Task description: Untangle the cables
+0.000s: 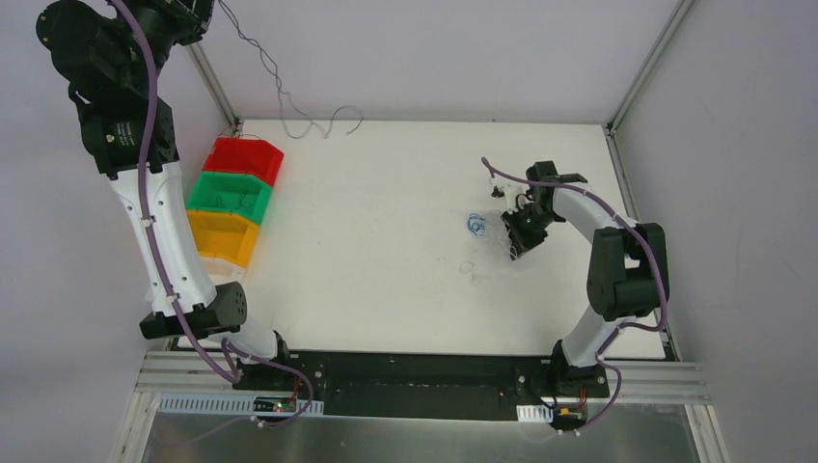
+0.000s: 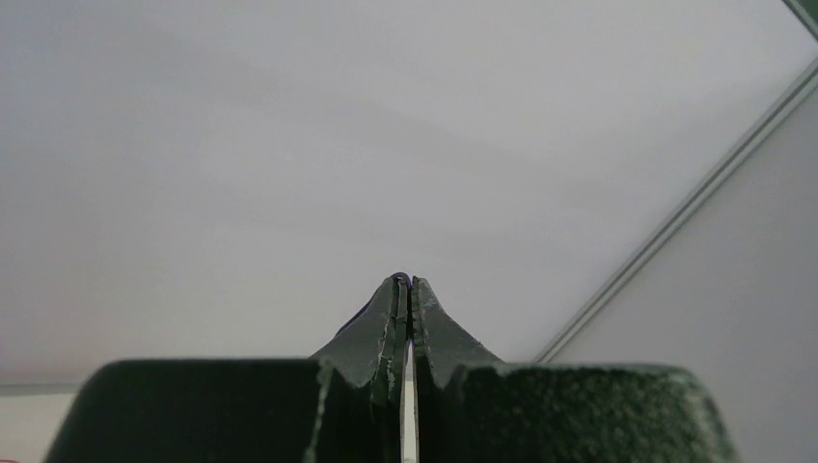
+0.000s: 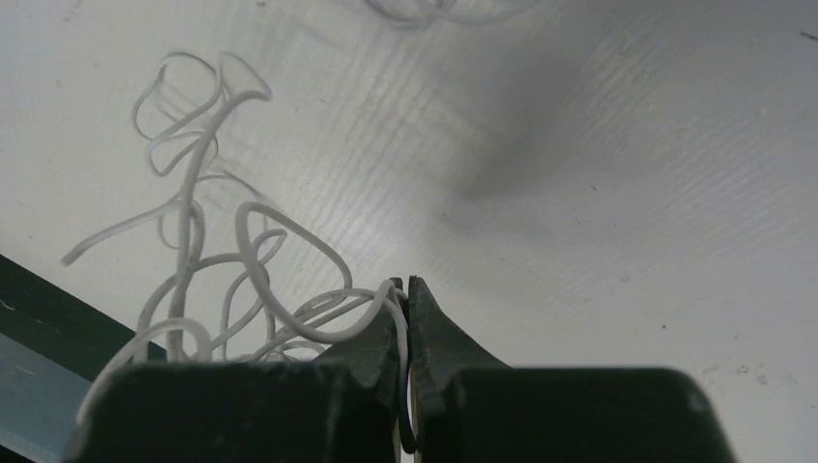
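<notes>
Both pressed together: right jaws pinch the white cable [image 3: 342, 301], its tangle lying leftward; left jaws pinch a dark cable [image 1: 278, 87] upper left.

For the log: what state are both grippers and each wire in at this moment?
Left gripper: shut on the thin dark wire, high above the white table.
Thin dark wire: hanging down to the table's far edge.
Right gripper: shut on the tangled white wire, low over the table.
Small blue wire coil: loose on the table, untouched.
</notes>
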